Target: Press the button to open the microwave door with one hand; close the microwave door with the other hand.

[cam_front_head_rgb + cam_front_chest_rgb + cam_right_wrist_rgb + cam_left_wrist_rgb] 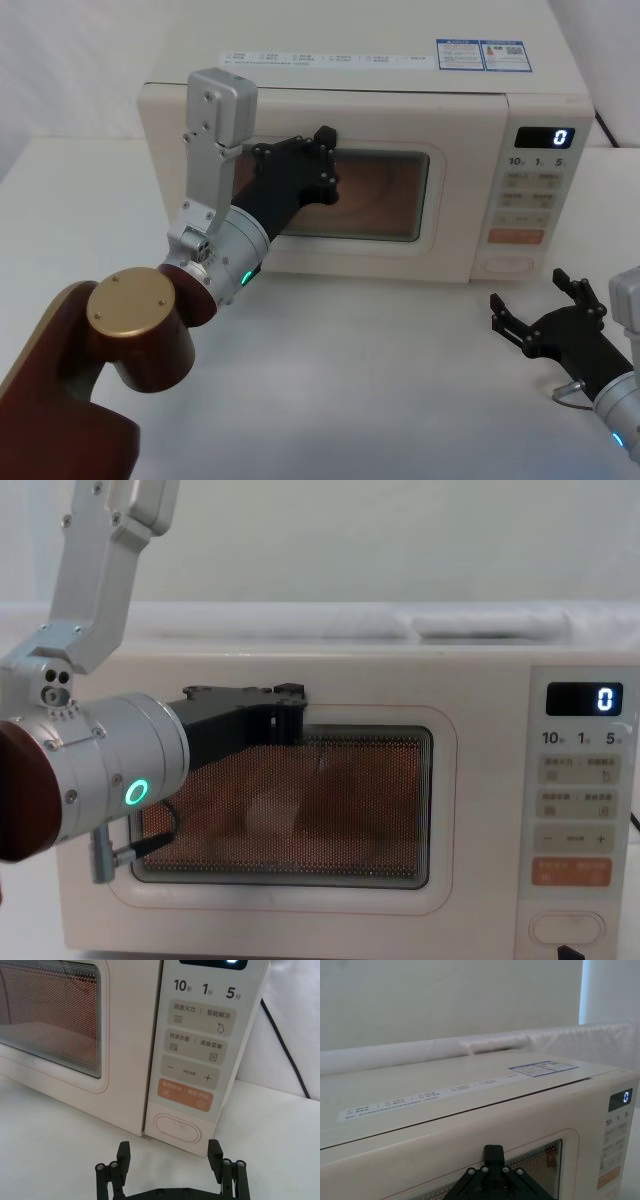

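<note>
L gripper [325, 150], finger state unclear, at glossy cream microwave door [440, 225] (mesh window); R gripper [548, 308] fingers wide near pill-shaped button [177, 1128].

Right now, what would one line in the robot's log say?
door: nearly shut | left gripper: at door glass | right gripper: open, on table before button | display: 0

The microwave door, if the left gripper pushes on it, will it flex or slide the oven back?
The microwave door looks a rigid framed panel, probably stiff. It seems nearly flush already, so little travel. The left gripper is at its glass; the boxy oven probably stays put.
</note>
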